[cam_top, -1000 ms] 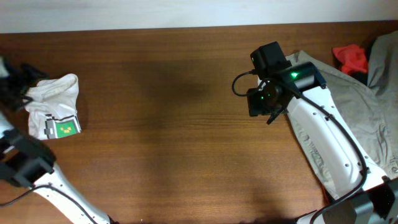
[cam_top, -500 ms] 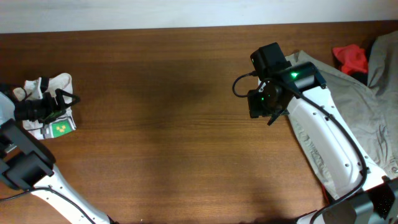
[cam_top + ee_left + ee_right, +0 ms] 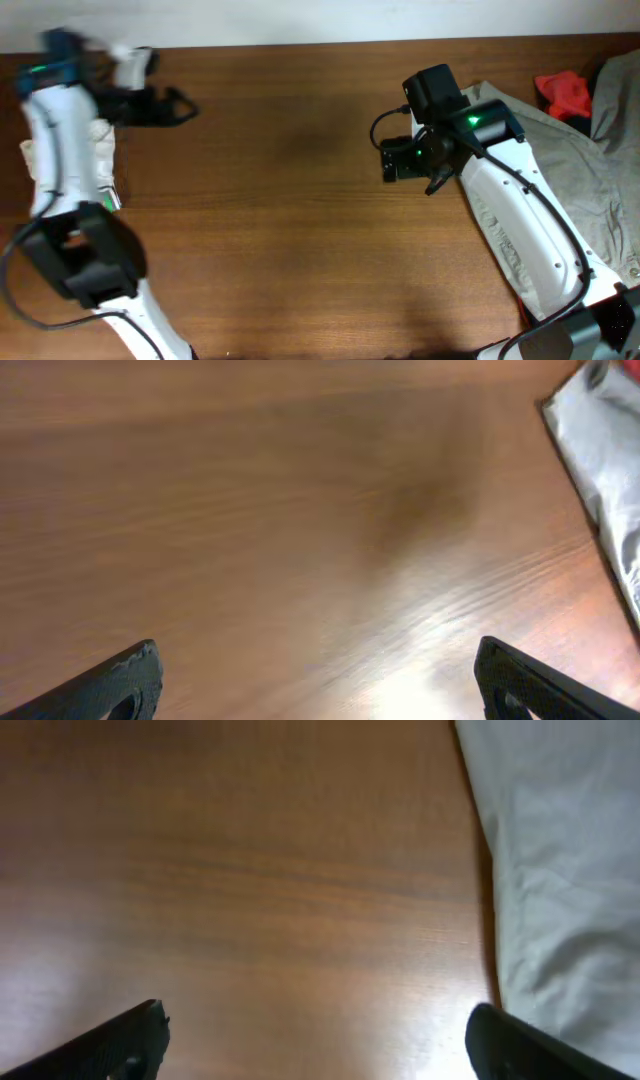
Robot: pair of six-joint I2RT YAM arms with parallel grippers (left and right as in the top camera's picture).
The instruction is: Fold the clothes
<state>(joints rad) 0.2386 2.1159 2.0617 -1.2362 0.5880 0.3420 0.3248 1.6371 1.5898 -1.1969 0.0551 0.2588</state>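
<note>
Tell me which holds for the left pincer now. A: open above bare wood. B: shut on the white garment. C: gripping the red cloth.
A: in the wrist view the left pincer stands wide open, with only bare table showing in the gap.

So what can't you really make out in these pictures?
The white cloth: overhead view, mostly hidden under the left arm.
The left gripper: overhead view, smeared by motion blur.
The khaki-grey garment: overhead view, cut off by the right edge, partly under the right arm.
Both wrist views: only fingertips show, cut by the bottom edge.
</note>
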